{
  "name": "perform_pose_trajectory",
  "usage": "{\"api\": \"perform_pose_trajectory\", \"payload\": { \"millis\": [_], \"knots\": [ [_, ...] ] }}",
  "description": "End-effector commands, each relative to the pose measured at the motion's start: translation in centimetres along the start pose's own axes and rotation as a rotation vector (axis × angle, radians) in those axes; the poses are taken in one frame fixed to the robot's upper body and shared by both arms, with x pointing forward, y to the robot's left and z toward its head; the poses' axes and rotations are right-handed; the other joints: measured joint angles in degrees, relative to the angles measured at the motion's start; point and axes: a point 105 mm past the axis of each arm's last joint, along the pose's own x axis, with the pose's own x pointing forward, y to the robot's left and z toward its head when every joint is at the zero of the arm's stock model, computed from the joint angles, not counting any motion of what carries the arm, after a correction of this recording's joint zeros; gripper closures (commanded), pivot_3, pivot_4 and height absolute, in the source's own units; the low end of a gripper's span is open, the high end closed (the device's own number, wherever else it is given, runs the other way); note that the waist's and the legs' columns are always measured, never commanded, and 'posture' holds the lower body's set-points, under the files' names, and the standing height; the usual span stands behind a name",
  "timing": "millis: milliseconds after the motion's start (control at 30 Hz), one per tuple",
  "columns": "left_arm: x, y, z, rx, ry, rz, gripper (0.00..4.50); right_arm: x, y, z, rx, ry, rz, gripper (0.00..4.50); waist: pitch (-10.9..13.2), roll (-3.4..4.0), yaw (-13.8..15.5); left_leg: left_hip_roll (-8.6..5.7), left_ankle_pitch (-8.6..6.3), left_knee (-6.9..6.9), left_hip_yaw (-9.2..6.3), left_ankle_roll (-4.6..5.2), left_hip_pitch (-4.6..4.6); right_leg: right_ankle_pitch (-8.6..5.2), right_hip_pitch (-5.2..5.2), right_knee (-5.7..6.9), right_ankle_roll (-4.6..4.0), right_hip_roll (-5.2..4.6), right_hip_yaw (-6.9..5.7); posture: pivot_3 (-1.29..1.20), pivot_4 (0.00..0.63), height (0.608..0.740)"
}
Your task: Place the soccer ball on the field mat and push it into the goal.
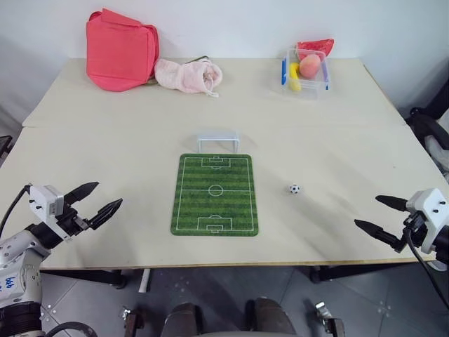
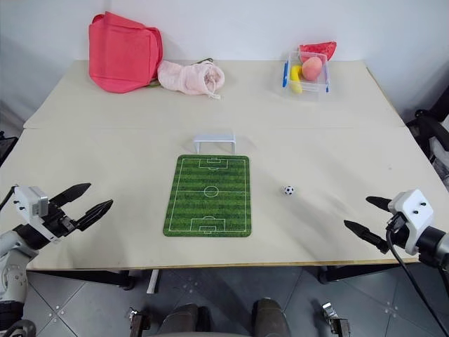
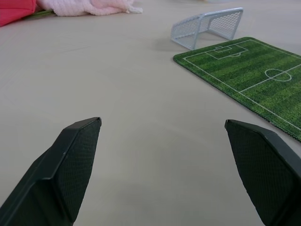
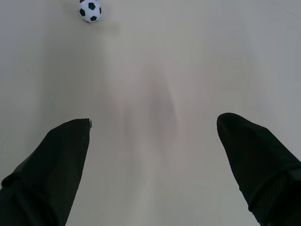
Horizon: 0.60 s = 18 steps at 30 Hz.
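Grippers are seen nearest, one at each front corner of the beige table (image 1: 126, 126). The left gripper (image 1: 96, 201) is held over the table's near left edge with its two black fingers spread wide and nothing between them. The right gripper (image 1: 379, 215) is held over the near right edge, its fingers likewise spread wide and empty, pointed inward across the tabletop.

Just beyond, the field mat (image 1: 215, 194) is laid flat in the middle of the table, its long side running away from the robot. The soccer ball (image 1: 295, 189) is found on the bare tabletop to the right of the mat, apart from its edge, roughly level with the mat's centre line. In the right wrist view the ball (image 4: 89, 10) is seen ahead of the open fingers, well apart from them.

At the far end of the mat the goal (image 1: 217, 142) is stood upright, just beside the mat's short edge, its mouth turned toward the pitch.

Farther back, a pink cloth pouch (image 1: 188, 75) is laid near the far edge, touching a red bag (image 1: 121, 50) propped at the wall. At the far right a clear plastic box (image 1: 306, 72) is placed, with a peach-coloured fruit, something yellow and something red inside.
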Motion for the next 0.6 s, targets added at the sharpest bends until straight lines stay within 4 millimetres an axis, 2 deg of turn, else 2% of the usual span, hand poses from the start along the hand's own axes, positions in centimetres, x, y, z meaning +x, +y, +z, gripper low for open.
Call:
{"api": "perform_pose_trajectory", "payload": {
  "millis": [33, 333, 367, 500, 600],
  "knots": [
    [-0.1, 0.1, 0.8, 0.006, -0.019, -0.015, 0.03, -0.8, -0.8, 1.1, -0.039, -0.025, -0.041, 0.00, 0.00, 0.00, 0.01, 0.00, 0.00, 0.00, 0.00, 0.00, 0.00, 0.00, 0.00, 0.00, 0.00, 0.00, 0.00, 0.00, 0.150, 0.740],
    [0.5, 0.3, 1.4, -0.002, -0.039, 0.007, 0.03, -0.9, -1.2, 1.2, -0.019, -0.007, -0.058, 0.00, 0.00, 0.00, 0.02, 0.00, 0.00, 0.01, 0.00, 0.00, 0.00, 0.00, 0.00, 0.01, 0.00, 0.00, 0.00, 0.00, 0.150, 0.740],
    [0.6, 0.2, 1.7, -0.002, -0.038, -0.002, 0.03, -0.8, -1.2, 1.7, 0.001, 0.000, -0.047, 0.00, 0.00, 0.00, 0.01, 0.00, 0.00, 0.01, 0.00, 0.00, 0.00, 0.00, 0.00, 0.01, 0.00, 0.00, 0.00, 0.00, 0.150, 0.740],
    [1.5, -0.8, 3.1, 0.008, -0.054, -0.063, 0.03, 0.1, -0.4, 5.9, -0.045, -0.081, 0.000, 0.00, 0.00, 0.00, -0.18, 0.03, 0.00, 0.04, 0.00, 0.00, 0.00, 0.00, -0.01, 0.06, 0.00, 0.00, 0.03, 0.00, 0.150, 0.740],
    [2.2, -2.2, 4.1, 0.002, -0.080, -0.141, 0.03, 1.3, 0.5, 7.3, -0.040, -0.059, 0.066, 0.00, 0.00, 0.00, -0.04, 0.03, 0.01, 0.06, -0.01, -0.01, 0.01, 0.00, -0.01, 0.10, 0.00, -0.01, 0.05, 0.00, 0.150, 0.740]
  ]
}}
